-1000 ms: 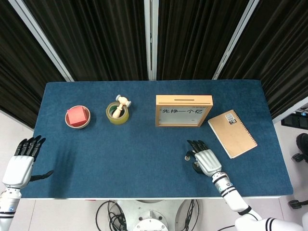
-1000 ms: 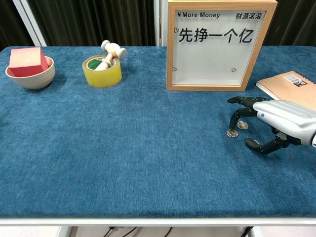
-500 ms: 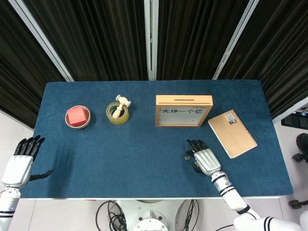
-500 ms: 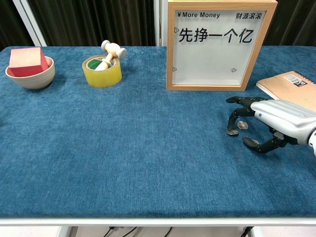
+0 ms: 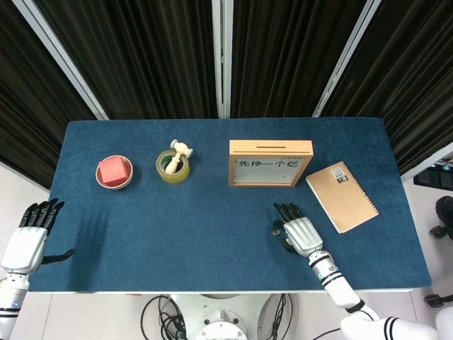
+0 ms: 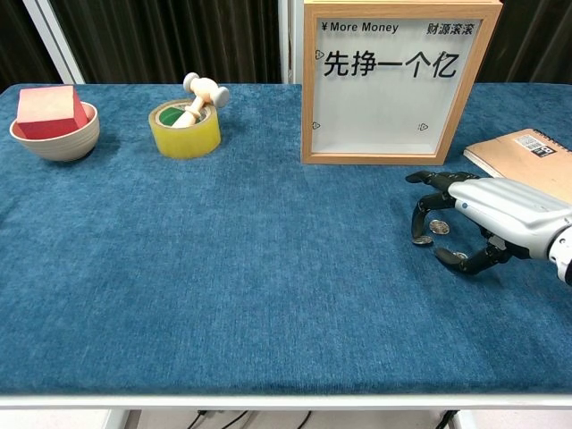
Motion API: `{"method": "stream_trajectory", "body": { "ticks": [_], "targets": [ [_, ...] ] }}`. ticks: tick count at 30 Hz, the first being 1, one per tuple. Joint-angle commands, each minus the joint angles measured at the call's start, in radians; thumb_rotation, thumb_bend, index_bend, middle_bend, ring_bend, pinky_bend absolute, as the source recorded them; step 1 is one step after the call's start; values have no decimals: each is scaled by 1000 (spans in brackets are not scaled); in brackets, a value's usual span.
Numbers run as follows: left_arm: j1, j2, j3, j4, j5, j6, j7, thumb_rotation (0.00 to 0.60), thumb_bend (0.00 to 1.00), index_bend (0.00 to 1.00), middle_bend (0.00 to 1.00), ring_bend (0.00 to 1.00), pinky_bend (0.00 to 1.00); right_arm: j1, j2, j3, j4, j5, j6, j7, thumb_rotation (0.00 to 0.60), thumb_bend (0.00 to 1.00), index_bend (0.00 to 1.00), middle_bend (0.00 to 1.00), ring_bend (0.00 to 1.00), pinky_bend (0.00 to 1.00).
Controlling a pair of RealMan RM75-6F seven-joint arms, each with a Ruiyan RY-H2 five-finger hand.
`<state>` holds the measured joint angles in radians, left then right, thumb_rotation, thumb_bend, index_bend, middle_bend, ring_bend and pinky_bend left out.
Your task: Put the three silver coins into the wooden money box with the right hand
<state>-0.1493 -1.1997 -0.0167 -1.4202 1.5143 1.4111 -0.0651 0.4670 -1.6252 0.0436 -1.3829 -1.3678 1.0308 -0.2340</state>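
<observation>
**Right hand creeps closer over the coins**

Since the earlier frames, the right hand (image 6: 487,214) has moved a little toward the left edge of the worktop, and its fingers have curled more around the coins; nothing else has changed place. It is arched over the coins near the front right part of the blue table (image 5: 212,219). One fingertip (image 6: 418,234) touches a coin (image 6: 420,239) that lies flat on the cloth, a second coin (image 6: 439,227) lies under the palm, and a third coin (image 6: 458,256) shows at the thumb. I cannot tell if any coin is already pinched or lifted. In the head view the hand (image 5: 299,231) hides the coins.

The wooden money box (image 5: 270,163) stands upright just behind the hand, toward the back edge, with its slot on top. A brown notebook (image 5: 341,195) lies to its right. Toward the left side are a roll of yellow tape (image 6: 184,127) with a small wooden mallet (image 6: 200,96) leaning in it, and a bowl (image 6: 54,141) holding a red block (image 6: 49,109).

The left hand (image 5: 30,237) hangs beyond the front left corner, fingers spread, holding nothing.
</observation>
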Motion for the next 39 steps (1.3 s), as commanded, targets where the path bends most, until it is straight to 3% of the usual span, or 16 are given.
{"method": "stream_trajectory", "body": {
  "ticks": [1,15,28,39],
  "targets": [
    [-1,-2,-1,6,-3,-4,-10,515,30,8,0,0,0,2,-6,3,8,-2,3,3,600,371,447,0,0,0],
    [-2,-9,0,35,-5,-9,-41,517,30,8,0,0,0,7,-43,15,53,-12,32,2,600,369,531,0,0,0],
    [1,-12,1,38,-2,0,-43,540,30,8,0,0,0,4,-32,7,48,-34,48,20,600,350,451,0,0,0],
    [1,-10,1,35,-2,0,-40,552,30,8,0,0,0,4,-31,4,51,-45,54,35,600,361,499,0,0,0]
  ]
}}
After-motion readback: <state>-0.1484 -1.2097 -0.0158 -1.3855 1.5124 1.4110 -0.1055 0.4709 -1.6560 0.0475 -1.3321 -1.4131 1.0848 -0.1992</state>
